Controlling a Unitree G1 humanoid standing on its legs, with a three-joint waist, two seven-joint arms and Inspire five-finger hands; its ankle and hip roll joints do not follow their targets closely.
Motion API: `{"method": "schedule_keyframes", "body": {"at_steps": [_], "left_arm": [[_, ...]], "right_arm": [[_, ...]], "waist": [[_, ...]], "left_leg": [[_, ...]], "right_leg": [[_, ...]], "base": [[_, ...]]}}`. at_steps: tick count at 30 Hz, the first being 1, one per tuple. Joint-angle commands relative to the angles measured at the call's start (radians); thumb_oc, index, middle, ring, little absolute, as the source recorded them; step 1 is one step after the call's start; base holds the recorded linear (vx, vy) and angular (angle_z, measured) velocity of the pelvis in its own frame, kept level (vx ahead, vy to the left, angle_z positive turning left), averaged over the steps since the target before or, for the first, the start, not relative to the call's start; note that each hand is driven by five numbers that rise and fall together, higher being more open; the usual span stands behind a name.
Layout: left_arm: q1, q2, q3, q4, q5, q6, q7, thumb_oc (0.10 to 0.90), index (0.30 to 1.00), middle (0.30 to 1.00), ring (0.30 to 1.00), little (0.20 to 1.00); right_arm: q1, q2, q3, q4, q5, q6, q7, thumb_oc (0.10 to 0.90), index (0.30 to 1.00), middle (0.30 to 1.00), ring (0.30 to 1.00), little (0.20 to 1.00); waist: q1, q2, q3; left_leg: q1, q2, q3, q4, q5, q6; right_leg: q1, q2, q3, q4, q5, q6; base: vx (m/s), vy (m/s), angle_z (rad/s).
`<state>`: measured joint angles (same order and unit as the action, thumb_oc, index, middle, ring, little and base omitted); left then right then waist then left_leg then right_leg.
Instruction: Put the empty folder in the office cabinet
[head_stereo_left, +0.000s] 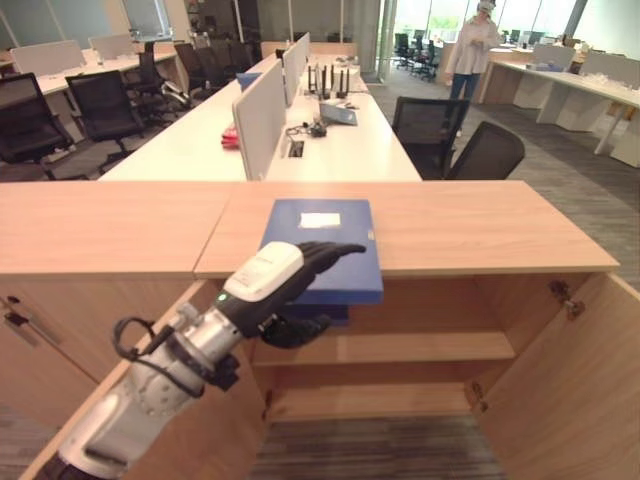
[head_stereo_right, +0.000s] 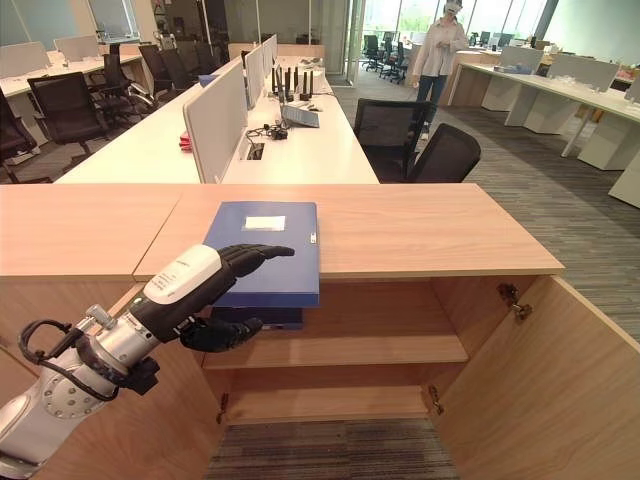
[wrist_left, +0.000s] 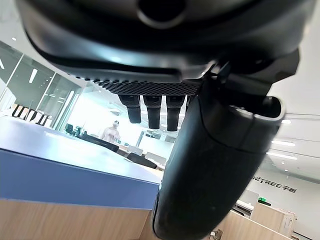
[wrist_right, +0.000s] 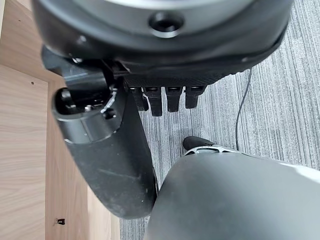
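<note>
A blue folder (head_stereo_left: 322, 235) with a white label lies flat on the wooden cabinet top (head_stereo_left: 480, 225), and its near end sticks out past the front edge. My left hand (head_stereo_left: 275, 275) is open around that near end: the fingers (head_stereo_right: 255, 255) lie along the top cover and the thumb (head_stereo_right: 220, 335) curls in below it. In the left wrist view, the folder (wrist_left: 60, 170) runs past the thumb (wrist_left: 215, 165). Below, the cabinet stands open, with another blue folder on the shelf (head_stereo_left: 430, 348) inside. My right hand (wrist_right: 110, 150) hangs low over grey carpet, its fingers relaxed and holding nothing.
The cabinet's right door (head_stereo_left: 570, 390) swings out towards me; a left door panel (head_stereo_right: 170, 420) stands under my arm. Two black chairs (head_stereo_left: 455, 135) and long white desks (head_stereo_left: 340, 150) with screens lie beyond the cabinet. A person (head_stereo_left: 470, 50) stands far back on the right.
</note>
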<state>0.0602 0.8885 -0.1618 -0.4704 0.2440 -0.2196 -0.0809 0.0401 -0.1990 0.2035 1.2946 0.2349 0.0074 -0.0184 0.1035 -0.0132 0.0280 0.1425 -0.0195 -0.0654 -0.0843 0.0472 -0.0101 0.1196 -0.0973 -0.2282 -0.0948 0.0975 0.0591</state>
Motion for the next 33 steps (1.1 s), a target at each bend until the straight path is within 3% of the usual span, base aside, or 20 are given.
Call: {"method": "schedule_keyframes", "body": {"at_steps": [1, 6, 15, 25, 33], "left_arm": [[-0.081, 0.004, 0.082, -0.039, 0.042, -0.025, 0.045, 0.8, 0.9, 0.9, 0.9, 0.9], [-0.076, 0.021, 0.12, 0.011, 0.241, -0.041, 0.125, 0.8, 0.9, 0.9, 0.9, 0.9], [-0.131, -0.012, 0.073, 0.105, 0.421, -0.039, 0.279, 0.8, 0.9, 0.9, 0.9, 0.9], [-0.164, -0.049, 0.037, 0.153, 0.501, -0.03, 0.347, 0.8, 0.9, 0.9, 0.9, 0.9], [-0.192, -0.048, -0.026, 0.211, 0.551, -0.013, 0.319, 0.8, 0.9, 0.9, 0.9, 0.9]], "right_arm": [[-0.026, 0.024, 0.058, 0.026, -0.057, 0.004, 0.018, 0.8, 0.9, 0.9, 0.9, 0.9], [-0.027, 0.022, 0.052, 0.021, -0.054, 0.005, 0.013, 0.8, 0.9, 0.9, 0.9, 0.9], [-0.039, 0.014, 0.049, 0.046, -0.059, 0.004, -0.017, 0.8, 0.9, 0.9, 0.9, 0.9], [-0.043, 0.007, 0.041, 0.058, -0.065, -0.001, -0.034, 0.8, 0.9, 0.9, 0.9, 0.9], [-0.041, -0.001, 0.045, 0.041, -0.064, -0.004, -0.035, 0.8, 0.9, 0.9, 0.9, 0.9]], "waist": [[-0.018, -0.039, 0.003], [-0.015, -0.043, 0.0], [-0.018, -0.046, -0.008], [-0.023, -0.048, -0.008], [-0.031, -0.046, -0.007]], "left_leg": [[0.007, -0.019, -0.065, -0.003, -0.099, 0.007], [0.009, -0.019, -0.062, -0.003, -0.102, 0.006], [0.012, -0.02, -0.058, -0.003, -0.106, 0.01], [0.012, -0.02, -0.056, -0.003, -0.107, 0.013], [0.014, -0.022, -0.052, -0.003, -0.109, 0.015]], "right_leg": [[0.044, -0.044, -0.012, 0.014, -0.044, 0.077], [0.043, -0.042, -0.009, 0.013, -0.046, 0.077], [0.045, -0.041, -0.003, 0.014, -0.047, 0.075], [0.043, -0.043, 0.001, 0.017, -0.045, 0.075], [0.037, -0.044, 0.009, 0.019, -0.043, 0.074]], "base": [[0.0, 0.0, 0.0], [0.0, 0.0, 0.0], [0.0, 0.0, -0.01], [0.0, 0.0, -0.01], [0.0, 0.0, 0.0]]}}
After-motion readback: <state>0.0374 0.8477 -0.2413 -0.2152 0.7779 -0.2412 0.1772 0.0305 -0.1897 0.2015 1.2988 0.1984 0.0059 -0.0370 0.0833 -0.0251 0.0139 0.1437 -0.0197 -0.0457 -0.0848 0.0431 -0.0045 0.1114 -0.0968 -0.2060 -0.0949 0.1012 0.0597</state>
